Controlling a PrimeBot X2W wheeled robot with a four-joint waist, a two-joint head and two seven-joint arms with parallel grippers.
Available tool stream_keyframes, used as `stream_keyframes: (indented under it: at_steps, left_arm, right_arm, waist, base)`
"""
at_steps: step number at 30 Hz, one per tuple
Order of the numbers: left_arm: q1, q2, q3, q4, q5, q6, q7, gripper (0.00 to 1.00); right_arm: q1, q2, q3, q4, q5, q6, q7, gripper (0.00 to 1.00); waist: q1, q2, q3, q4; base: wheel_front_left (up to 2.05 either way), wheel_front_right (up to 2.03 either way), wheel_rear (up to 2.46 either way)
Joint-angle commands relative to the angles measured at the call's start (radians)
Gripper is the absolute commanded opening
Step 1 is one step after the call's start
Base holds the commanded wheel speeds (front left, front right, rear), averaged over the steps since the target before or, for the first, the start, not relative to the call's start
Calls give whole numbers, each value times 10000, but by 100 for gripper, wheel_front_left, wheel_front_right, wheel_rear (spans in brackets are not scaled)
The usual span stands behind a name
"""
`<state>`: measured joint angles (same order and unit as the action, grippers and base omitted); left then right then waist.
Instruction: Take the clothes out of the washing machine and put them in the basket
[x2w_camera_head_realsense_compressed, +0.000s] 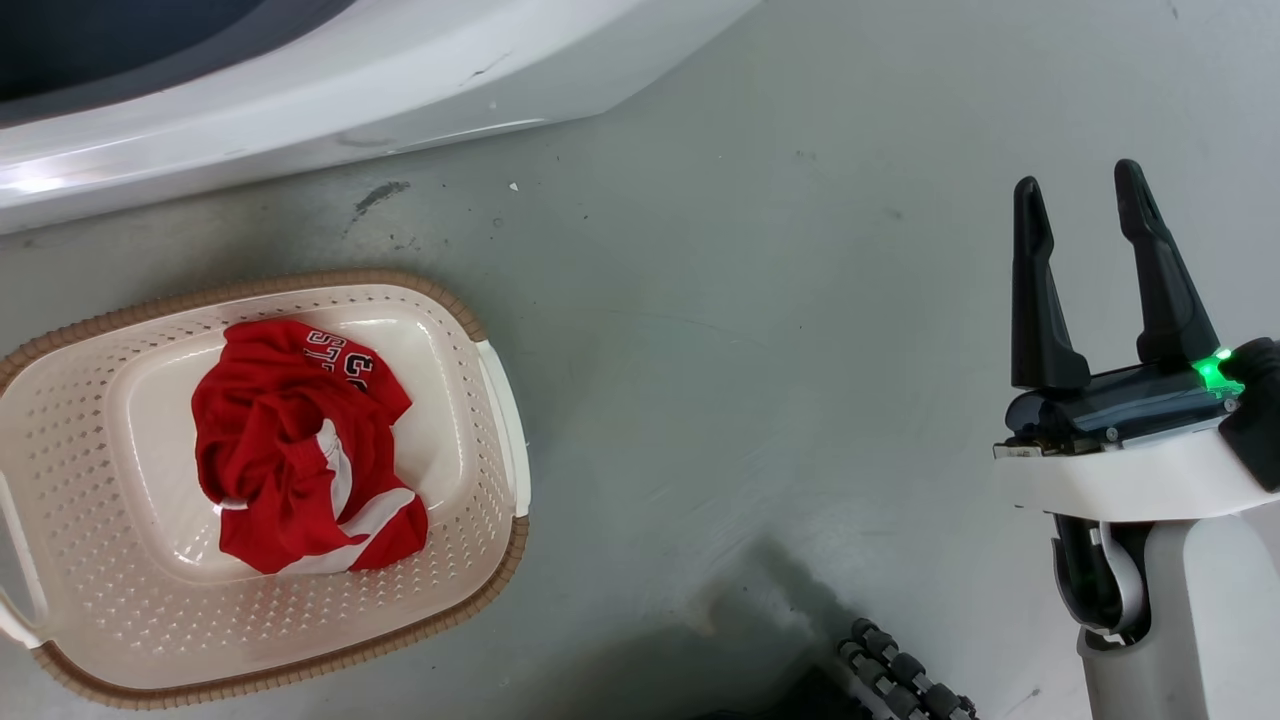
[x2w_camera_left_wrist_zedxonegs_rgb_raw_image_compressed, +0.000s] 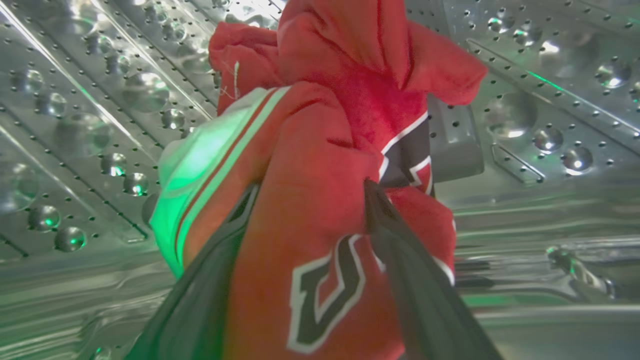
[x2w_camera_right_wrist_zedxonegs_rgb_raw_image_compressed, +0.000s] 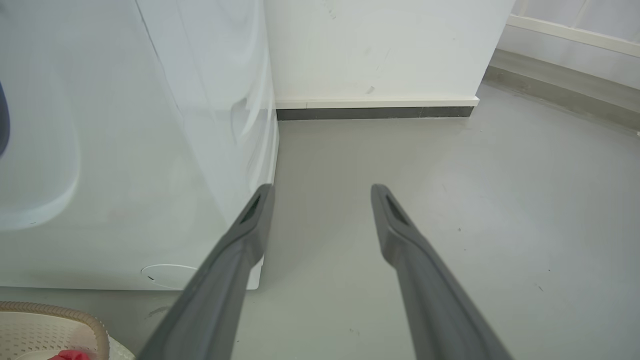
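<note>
PrimeBot X2W, right gripper (x2w_camera_head_realsense_compressed: 1078, 190): two long, tapered matt-black fingers (x2w_camera_head_realsense_compressed: 1040, 300) with slotted recesses (x2w_camera_right_wrist_zedxonegs_rgb_raw_image_compressed: 251, 207) near the tips, glossy dark base with small screws and lit green indicator (x2w_camera_head_realsense_compressed: 1213, 372), white wrist housing (x2w_camera_head_realsense_compressed: 1120, 485), pale grey forearm (x2w_camera_head_realsense_compressed: 1190, 620); ribbed black rollers (x2w_camera_head_realsense_compressed: 905, 675) on the chassis.

Bare floor (x2w_camera_head_realsense_compressed: 760, 400) right of the basket (x2w_camera_head_realsense_compressed: 420, 281) lies open; washing machine (x2w_camera_head_realsense_compressed: 300, 100) blocks beyond

You have the first red jersey (x2w_camera_head_realsense_compressed: 300, 450) crumpled at the middle of the basket's (x2w_camera_head_realsense_compressed: 120, 620) floor, lettering partly showing. The basket stands upright near the washing machine (x2w_camera_head_realsense_compressed: 300, 110). The second red jersey (x2w_camera_left_wrist_zedxonegs_rgb_raw_image_compressed: 350, 65) sits bunched inside the perforated steel drum (x2w_camera_left_wrist_zedxonegs_rgb_raw_image_compressed: 75, 100), between the left gripper's open fingers.
</note>
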<state>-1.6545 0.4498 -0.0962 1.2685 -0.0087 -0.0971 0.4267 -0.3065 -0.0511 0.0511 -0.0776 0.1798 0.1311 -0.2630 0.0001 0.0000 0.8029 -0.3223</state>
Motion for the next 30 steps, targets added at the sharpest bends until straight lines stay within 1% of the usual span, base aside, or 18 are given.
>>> stream_keyframes:
  at_steps: [1,3,4,5,10,11,18,23,30]
  left_arm:
    - [287,127,-30,102,-20,6,-61,100]
    - [313,166,-87,102,-6,1,-212,100]
    - [327,168,-118,103,6,-12,-266,72]
    - [330,177,-127,87,-19,-27,-379,0]
    - [316,203,-222,2,-58,-39,-847,0]
    - [282,182,-271,-65,-115,-47,-1260,0]
    - [553,49,-331,-97,-267,-38,-2430,0]
    - [1155,-194,-303,-38,-492,-108,-3395,0]
    - [2526,-589,-189,53,-956,-223,-4720,0]
  right_arm:
    - [-97,17,15,-33,42,-8,-27,100]
    - [-96,17,-23,-22,49,-8,-26,100]
    - [-97,17,-44,-11,69,-7,-26,100]
    - [-102,17,-57,4,77,-7,-26,100]
    - [-132,17,-31,45,85,-7,-27,100]
    - [-122,17,-18,90,78,-7,-26,100]
    - [35,17,-42,215,-41,-7,-26,100]
    - [213,17,-67,337,-104,-7,-27,100]
    - [487,16,-7,524,-195,-8,-27,100]
  waist:
    - [-1,0,20,-23]
    - [-1,0,37,-19]
    - [-1,0,37,-12]
    - [-1,0,36,-4]
    - [-1,0,-25,17]
    - [-1,0,-135,32]
    - [-1,0,-604,97]
    - [-1,0,-1217,231]
    - [-1,0,-2291,447]
  base:
    - [0,0,0]
    - [0,0,0]
    - [0,0,0]
    - [0,0,0]
    - [0,0,0]
    - [0,0,0]
    - [0,0,0]
    - [0,0,0]
    - [0,0,0]
